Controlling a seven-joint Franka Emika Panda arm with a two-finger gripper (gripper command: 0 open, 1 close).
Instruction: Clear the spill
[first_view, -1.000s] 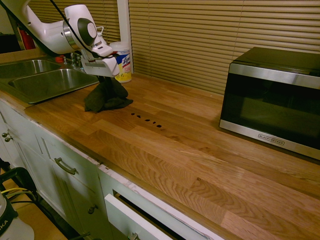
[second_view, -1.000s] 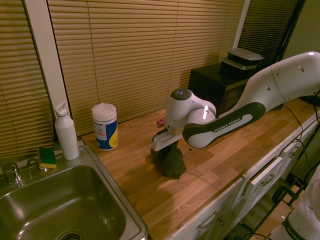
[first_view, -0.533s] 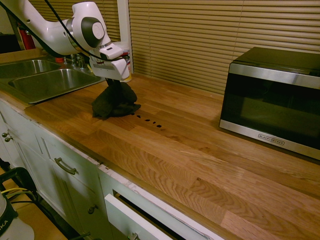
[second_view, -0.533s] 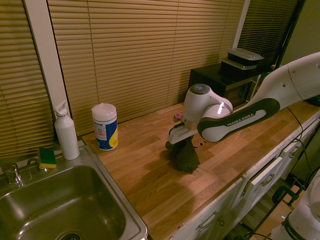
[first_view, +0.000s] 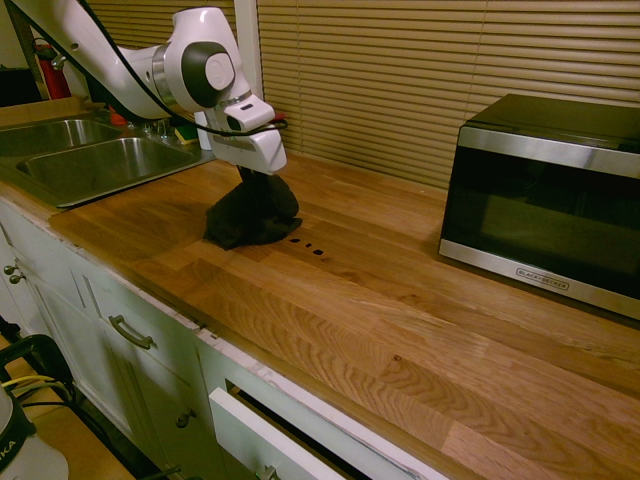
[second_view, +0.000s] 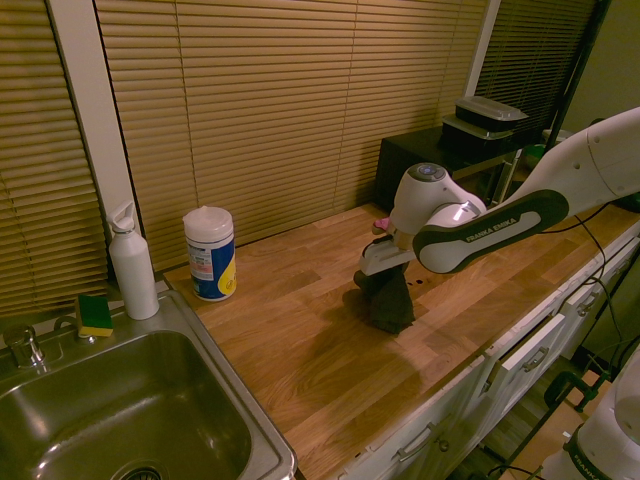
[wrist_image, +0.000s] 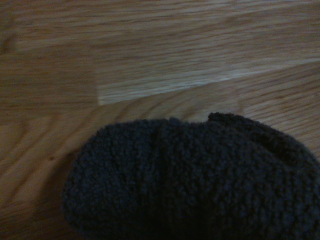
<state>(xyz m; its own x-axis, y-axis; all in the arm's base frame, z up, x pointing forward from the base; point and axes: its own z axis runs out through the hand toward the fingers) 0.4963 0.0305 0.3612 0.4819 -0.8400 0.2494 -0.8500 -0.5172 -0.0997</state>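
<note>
Shifted since the earlier frames: arm and cloth have travelled along the counter away from the sink, and the cloth now covers the near end of the spill row.

First exterior view: white two-finger gripper (first_view: 258, 172), fingers clamped together on the bunched top of a dark grey-black knitted cloth (first_view: 250, 216), whose lower folds rest on the light wooden plank countertop (first_view: 380, 310). Spill (first_view: 308, 247): tiny dark blots, a few showing just beside the cloth's edge toward the black and steel microwave oven (first_view: 545, 200). Steel double sink (first_view: 85, 165) well apart behind the arm.

Second exterior view: gripper (second_view: 385, 272) over the cloth (second_view: 385, 305); white wipes canister with blue and yellow label (second_view: 210, 253) near the sink (second_view: 120, 420).

Wrist view: cloth (wrist_image: 195, 185), blurred, against wood grain (wrist_image: 150, 60).
</note>
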